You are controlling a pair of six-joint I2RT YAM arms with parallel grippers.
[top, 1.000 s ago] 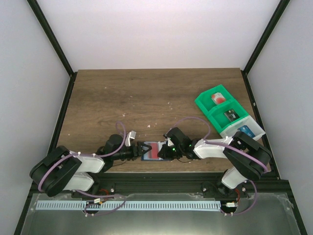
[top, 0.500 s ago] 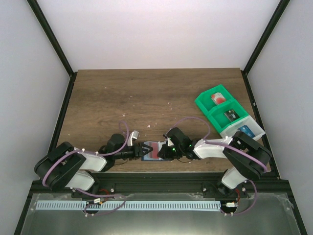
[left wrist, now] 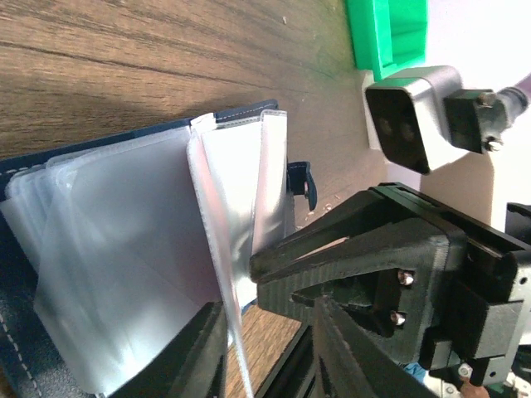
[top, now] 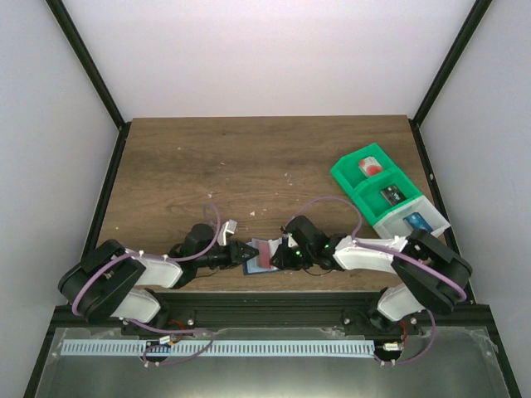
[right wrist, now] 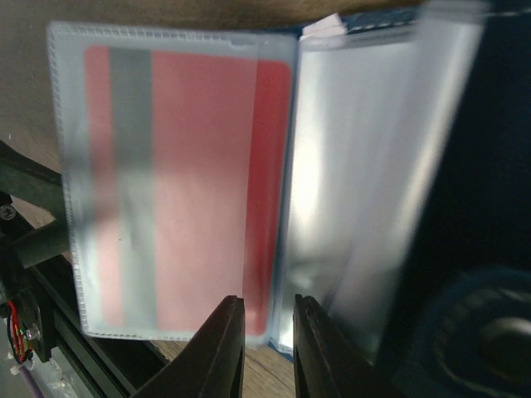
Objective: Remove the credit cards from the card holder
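"How do the feeds look?"

"From overhead I get bright, even light, with soft shadows under the arms (top: 365, 253) on the worktop (top: 249, 157). My right wrist view is blurry: the clear sleeves (right wrist: 357, 166) glare white, and the red card (right wrist: 199, 191) left of them is soft."

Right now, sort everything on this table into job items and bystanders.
Job: navy-blue bifold card holder with clear sleeves; red-pink plastic card in one sleeve.
Lying about: green plastic two-compartment bin; white plastic bin beside it, contents too small to identify; small pale specks on the wooden table.
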